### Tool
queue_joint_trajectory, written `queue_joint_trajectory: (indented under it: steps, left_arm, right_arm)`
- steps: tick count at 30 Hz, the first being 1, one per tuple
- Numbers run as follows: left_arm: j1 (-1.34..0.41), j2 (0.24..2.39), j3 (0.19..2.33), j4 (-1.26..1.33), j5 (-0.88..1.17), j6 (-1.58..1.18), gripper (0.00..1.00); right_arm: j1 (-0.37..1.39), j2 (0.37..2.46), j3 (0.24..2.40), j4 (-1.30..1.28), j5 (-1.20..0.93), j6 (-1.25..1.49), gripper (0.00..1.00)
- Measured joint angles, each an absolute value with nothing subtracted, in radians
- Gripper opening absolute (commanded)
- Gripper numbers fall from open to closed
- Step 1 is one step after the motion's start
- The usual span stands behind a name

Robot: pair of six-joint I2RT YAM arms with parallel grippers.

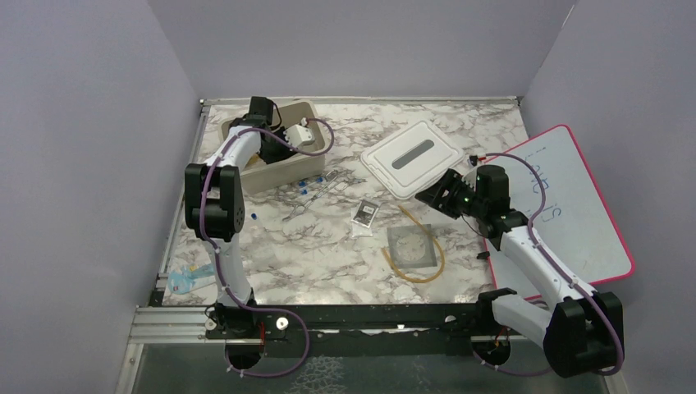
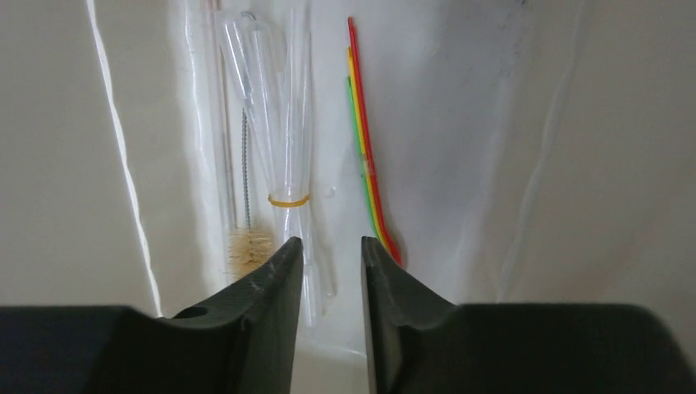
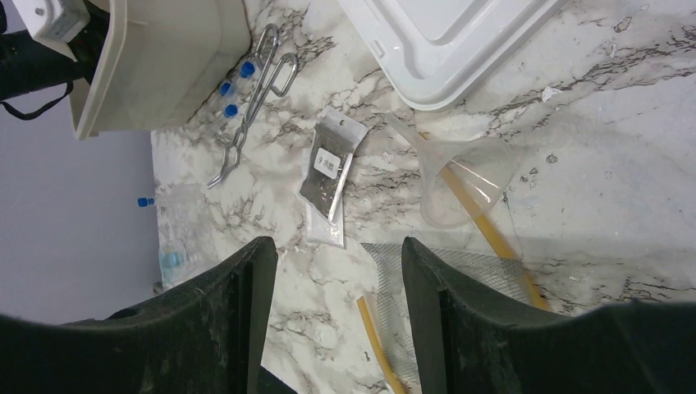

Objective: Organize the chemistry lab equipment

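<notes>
My left gripper [image 2: 332,254] sits in the bin [image 1: 275,174], jaws narrowly apart, empty. My right gripper [image 3: 338,254] hangs open to the right of the packet [image 3: 331,176], centre frame. Next: move the left one out to the things beside the bin.

I gauge everything from the white lid [image 1: 408,158]. Left of it, metal tongs [image 1: 316,193], blue pieces [image 1: 302,183] and the beige bin [image 1: 275,175] crowd the way. On its near side, packet [image 1: 364,215], funnel [image 3: 468,176], wire gauze [image 1: 410,246] and tubing loop [image 1: 427,277] lie near my right claw [image 3: 336,246]. Further near-left, the desk [image 1: 312,246] is bare but for a blue cap and a clear and blue plastic item, so there I can pass.
</notes>
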State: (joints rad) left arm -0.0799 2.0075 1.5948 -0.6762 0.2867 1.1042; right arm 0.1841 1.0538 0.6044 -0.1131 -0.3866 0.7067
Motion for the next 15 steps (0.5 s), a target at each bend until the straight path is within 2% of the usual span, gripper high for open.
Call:
queue_joint_trajectory:
  steps: [3, 8, 15]
  left_arm:
    - [-0.08, 2.008, 1.617, -0.699, 0.302, 1.07, 0.42]
    - [-0.081, 1.977, 1.696, -0.708, 0.314, 1.02, 0.43]
    - [-0.088, 1.8, 1.72, -0.71, 0.354, 0.931, 0.47]
  right_arm:
    - [0.184, 1.054, 0.604, -0.113, -0.387, 0.707, 0.62]
    - [0.184, 1.054, 0.604, -0.113, -0.389, 0.707, 0.62]
    - [0.184, 1.048, 0.604, -0.113, -0.39, 0.707, 0.62]
